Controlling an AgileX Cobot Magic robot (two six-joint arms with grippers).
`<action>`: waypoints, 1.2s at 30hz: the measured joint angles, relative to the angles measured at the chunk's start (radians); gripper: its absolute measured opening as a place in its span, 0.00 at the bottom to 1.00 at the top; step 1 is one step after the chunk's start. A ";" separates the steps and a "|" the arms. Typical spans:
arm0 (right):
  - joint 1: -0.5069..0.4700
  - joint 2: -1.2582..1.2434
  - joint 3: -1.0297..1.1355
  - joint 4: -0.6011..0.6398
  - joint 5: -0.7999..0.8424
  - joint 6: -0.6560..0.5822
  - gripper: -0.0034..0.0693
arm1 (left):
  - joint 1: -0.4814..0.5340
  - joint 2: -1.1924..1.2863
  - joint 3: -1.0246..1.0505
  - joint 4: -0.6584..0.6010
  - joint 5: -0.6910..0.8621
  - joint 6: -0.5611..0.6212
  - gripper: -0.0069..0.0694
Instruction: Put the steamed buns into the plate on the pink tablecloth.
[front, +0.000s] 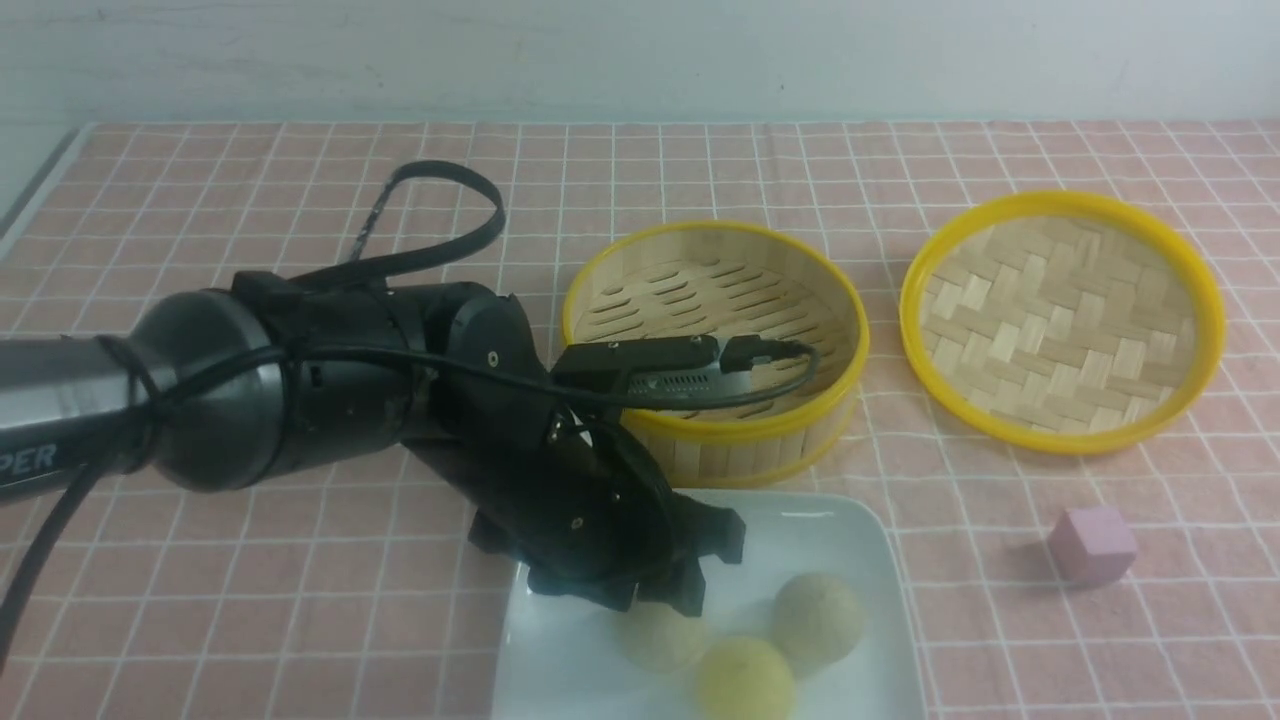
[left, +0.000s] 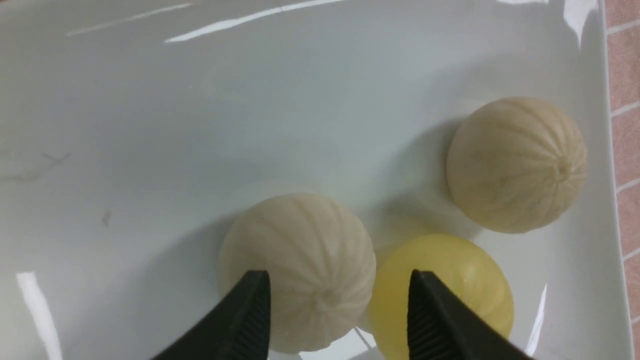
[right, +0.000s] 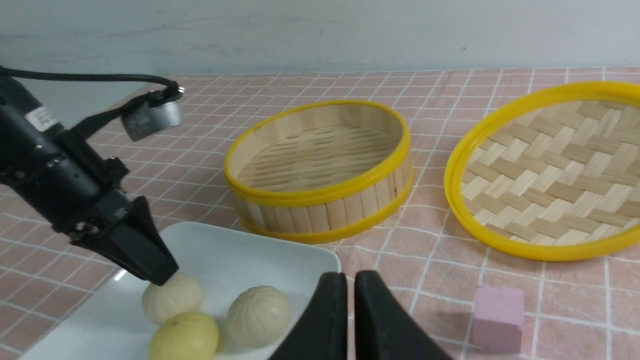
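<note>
surface: desk under pink tablecloth (front: 250, 600), white wall (front: 640, 50) behind
plate (front: 850, 540): near edge of desk, about middle
steamed buns (right: 257, 315): all three on the plate, bunched at its near right
bun detail: cream bun (front: 662, 635), yellow bun (front: 745, 680) right against it, greenish-beige bun (front: 817, 620) just beside
left gripper (front: 650, 598): released, jaws wide, straddling cream bun from above
right gripper (right: 351, 277): clenched to a hairline gap, nothing held, high above the table, out of front view
around: bamboo steamer (front: 715, 300) behind plate; woven lid (front: 1060, 320) right of it, apart; pink cube (front: 1092, 545) right of plate
in the way: left arm (front: 300, 390) and cable (front: 790, 385) cover steamer's near rim and plate's far-left corner in front view
</note>
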 joint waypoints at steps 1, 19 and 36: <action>-0.042 -0.004 0.032 -0.008 -0.003 0.000 0.06 | 0.000 -0.001 0.000 0.005 0.004 0.004 0.60; -0.373 -0.004 0.294 -0.086 -0.127 0.000 0.09 | 0.000 -0.369 0.000 0.225 0.162 0.009 0.17; -0.375 -0.004 0.297 -0.086 -0.143 0.000 0.13 | 0.000 -1.097 0.242 0.406 0.238 -0.152 0.09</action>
